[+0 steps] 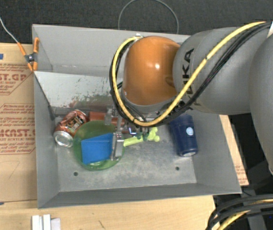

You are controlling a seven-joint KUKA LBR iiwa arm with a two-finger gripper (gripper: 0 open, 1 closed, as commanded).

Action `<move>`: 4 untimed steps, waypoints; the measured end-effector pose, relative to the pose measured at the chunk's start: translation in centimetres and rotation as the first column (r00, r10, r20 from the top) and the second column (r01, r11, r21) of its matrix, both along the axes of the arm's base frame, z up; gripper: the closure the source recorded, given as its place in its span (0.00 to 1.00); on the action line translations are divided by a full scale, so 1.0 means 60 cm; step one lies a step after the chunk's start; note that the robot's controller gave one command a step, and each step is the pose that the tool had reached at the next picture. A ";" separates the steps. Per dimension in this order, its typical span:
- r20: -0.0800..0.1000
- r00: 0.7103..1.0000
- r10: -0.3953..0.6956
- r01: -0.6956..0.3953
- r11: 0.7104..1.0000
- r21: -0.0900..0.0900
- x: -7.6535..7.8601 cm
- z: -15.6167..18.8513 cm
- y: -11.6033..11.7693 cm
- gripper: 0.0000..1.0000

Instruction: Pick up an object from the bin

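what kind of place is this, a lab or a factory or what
Probably a robotics lab set up for bin-picking trials: a KUKA arm reaches into a grey metal bin of mismatched items, like a crushed soda can and a blue block on a green dish.

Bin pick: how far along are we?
Done: gripper is low in the bin, at the right edge of the blue block on the green plate. In hand: the grasp; can't tell if it's gripped. Left: lift it out.
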State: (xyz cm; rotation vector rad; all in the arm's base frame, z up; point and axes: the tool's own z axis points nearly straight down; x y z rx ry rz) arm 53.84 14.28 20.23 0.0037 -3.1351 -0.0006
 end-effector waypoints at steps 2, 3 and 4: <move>0.008 0.990 0.143 -0.143 0.990 0.001 -0.005 -0.085 -0.010 0.00; 0.009 0.944 0.331 -0.331 0.944 0.002 -0.012 -0.221 0.000 1.00; 0.009 0.944 0.331 -0.331 0.944 0.002 -0.012 -0.221 0.001 1.00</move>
